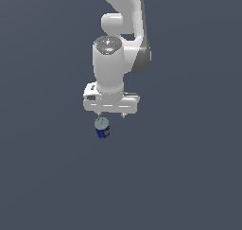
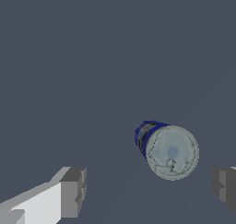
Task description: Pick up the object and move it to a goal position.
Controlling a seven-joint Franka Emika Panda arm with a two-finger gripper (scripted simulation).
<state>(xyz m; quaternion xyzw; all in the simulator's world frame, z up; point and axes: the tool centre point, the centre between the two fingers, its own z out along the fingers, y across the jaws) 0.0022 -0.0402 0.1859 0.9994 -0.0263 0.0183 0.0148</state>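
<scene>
Gripper [image 2: 147, 193]: held wide open, nothing grasped. Fingers [image 2: 73, 191]: seen spread to either side. Can [image 2: 168, 149]: found upright below the gripper, nearer one finger than the other. Step judged: approach before grasp. Next required: centring over the can, lowering, closing.

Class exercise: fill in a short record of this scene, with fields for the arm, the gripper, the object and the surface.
arm: white, reaching down from above
gripper: open, fingers apart, holding nothing
can: dark blue with a silvery-grey top, upright, beneath the gripper, nearer one finger
contact: none visible in the wrist view
surface: plain dark grey
</scene>
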